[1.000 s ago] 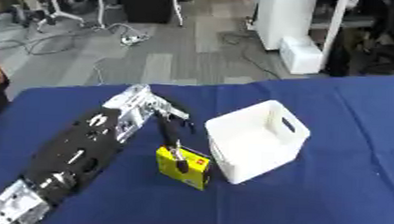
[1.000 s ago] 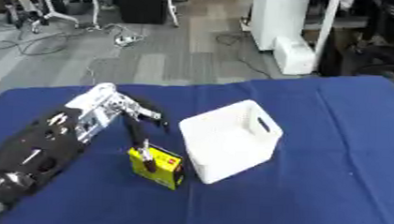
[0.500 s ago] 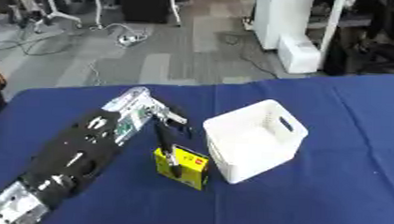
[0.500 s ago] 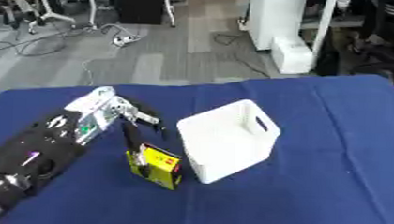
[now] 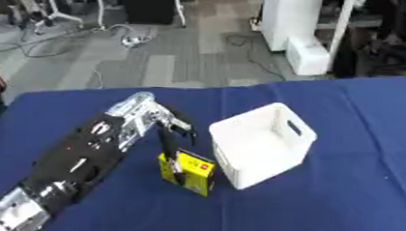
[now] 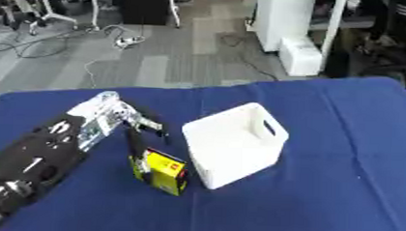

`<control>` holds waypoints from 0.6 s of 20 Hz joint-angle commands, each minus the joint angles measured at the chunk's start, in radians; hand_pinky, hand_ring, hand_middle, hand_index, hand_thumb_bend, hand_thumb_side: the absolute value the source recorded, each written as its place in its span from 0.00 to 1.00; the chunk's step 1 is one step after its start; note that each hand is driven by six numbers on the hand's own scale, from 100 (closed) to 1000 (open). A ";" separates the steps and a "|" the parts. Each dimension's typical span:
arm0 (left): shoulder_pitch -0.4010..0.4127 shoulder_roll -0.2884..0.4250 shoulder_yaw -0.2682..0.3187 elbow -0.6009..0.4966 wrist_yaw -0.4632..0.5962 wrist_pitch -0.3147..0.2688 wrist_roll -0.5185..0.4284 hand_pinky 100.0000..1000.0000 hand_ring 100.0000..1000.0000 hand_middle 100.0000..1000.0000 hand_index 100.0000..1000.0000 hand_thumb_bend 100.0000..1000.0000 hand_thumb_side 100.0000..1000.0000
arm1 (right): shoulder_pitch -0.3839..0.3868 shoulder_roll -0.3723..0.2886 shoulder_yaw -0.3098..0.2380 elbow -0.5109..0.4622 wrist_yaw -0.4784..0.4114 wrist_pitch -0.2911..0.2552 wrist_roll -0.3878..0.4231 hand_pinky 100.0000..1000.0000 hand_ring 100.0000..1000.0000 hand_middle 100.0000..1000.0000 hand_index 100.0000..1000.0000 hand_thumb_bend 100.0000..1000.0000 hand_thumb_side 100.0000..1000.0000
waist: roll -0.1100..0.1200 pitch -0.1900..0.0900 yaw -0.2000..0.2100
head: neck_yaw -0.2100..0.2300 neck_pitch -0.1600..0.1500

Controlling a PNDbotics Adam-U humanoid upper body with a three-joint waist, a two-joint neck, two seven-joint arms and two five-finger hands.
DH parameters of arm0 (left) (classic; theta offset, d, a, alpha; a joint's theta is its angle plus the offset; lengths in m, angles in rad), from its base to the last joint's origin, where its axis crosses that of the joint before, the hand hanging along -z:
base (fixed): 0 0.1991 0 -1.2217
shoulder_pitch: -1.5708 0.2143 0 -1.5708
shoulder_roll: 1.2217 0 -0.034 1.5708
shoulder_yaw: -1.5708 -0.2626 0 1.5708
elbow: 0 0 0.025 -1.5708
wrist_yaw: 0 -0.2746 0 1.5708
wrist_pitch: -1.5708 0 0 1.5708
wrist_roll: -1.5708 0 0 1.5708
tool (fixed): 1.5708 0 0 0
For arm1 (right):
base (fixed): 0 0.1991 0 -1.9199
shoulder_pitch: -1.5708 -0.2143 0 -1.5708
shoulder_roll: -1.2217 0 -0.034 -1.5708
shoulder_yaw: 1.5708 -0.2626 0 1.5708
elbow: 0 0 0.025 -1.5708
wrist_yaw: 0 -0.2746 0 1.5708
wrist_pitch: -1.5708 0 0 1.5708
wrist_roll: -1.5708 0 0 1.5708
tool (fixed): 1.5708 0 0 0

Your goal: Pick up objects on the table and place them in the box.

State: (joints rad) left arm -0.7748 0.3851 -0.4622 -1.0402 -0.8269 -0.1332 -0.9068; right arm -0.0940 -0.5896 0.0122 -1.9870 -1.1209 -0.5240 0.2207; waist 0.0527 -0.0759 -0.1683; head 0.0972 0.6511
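Blue cloth covers the surface (image 5: 349, 142) I am working over, and only two things sit on it. My left arm comes in from the lower left, black with silver joints, stretched diagonally toward the middle. At its end the left robot hand (image 5: 166, 130) reaches down onto a yellow box (image 5: 190, 171), a small carton with a black side and a little red mark on its yellow face. From what I can see, dark fingers (image 5: 169, 147) run down along the left part of the carton and a shorter one juts out toward the right above it, so I read the robot hand as open at the yellow box, not gripping it. The carton rests on the cloth; it looks tilted, one corner low.

Just to the right of the carton, nearly touching it, stands the white box (image 5: 260, 143), an open-topped plastic bin turned at an angle, with a slot handle cut into its right wall. I see nothing inside it from here.

My right robot hand shows in neither view.

Beyond the far edge of the cloth lies grey floor with cables and white equipment.
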 commanded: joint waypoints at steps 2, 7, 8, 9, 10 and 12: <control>-0.016 0.004 -0.013 -0.022 0.006 -0.015 0.000 1.00 0.94 0.92 0.88 0.94 0.49 | -0.017 -0.020 -0.006 -0.013 0.000 0.001 0.001 0.00 0.13 0.06 0.24 0.00 1.00 | -0.003 -0.005 -0.002 | -0.003 -0.004; -0.011 0.012 -0.046 -0.061 0.012 -0.041 0.000 1.00 0.95 0.94 0.89 0.93 0.50 | -0.019 -0.019 -0.005 -0.013 0.000 0.004 0.001 0.00 0.13 0.06 0.24 0.00 1.00 | -0.002 -0.004 -0.005 | -0.003 -0.009; -0.010 0.015 -0.054 -0.070 0.014 -0.047 0.000 1.00 0.95 0.94 0.89 0.93 0.50 | -0.019 -0.020 -0.005 -0.013 -0.001 0.004 0.001 0.00 0.13 0.06 0.24 0.00 1.00 | -0.002 -0.004 -0.005 | -0.004 -0.009; -0.010 0.017 -0.062 -0.080 0.015 -0.053 0.000 1.00 0.95 0.94 0.89 0.92 0.50 | -0.020 -0.020 -0.005 -0.013 -0.001 0.005 0.001 0.00 0.13 0.06 0.24 0.00 1.00 | -0.001 -0.004 -0.005 | -0.004 -0.010; -0.009 0.020 -0.069 -0.088 0.017 -0.058 0.000 1.00 0.95 0.94 0.89 0.92 0.50 | -0.020 -0.020 -0.005 -0.013 -0.001 0.005 0.002 0.00 0.13 0.06 0.24 0.00 1.00 | -0.001 -0.004 -0.006 | -0.004 -0.010; -0.007 0.023 -0.080 -0.103 0.025 -0.067 0.000 1.00 0.95 0.94 0.89 0.92 0.50 | -0.021 -0.021 -0.005 -0.013 -0.002 0.005 0.002 0.00 0.13 0.06 0.24 0.00 1.00 | -0.001 -0.005 -0.006 | -0.004 -0.011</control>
State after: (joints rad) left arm -0.7665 0.3801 -0.5405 -1.1182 -0.8116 -0.1836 -0.8989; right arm -0.0948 -0.5896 0.0125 -1.9870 -1.1210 -0.5203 0.2215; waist 0.0548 -0.0738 -0.1736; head 0.0971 0.6497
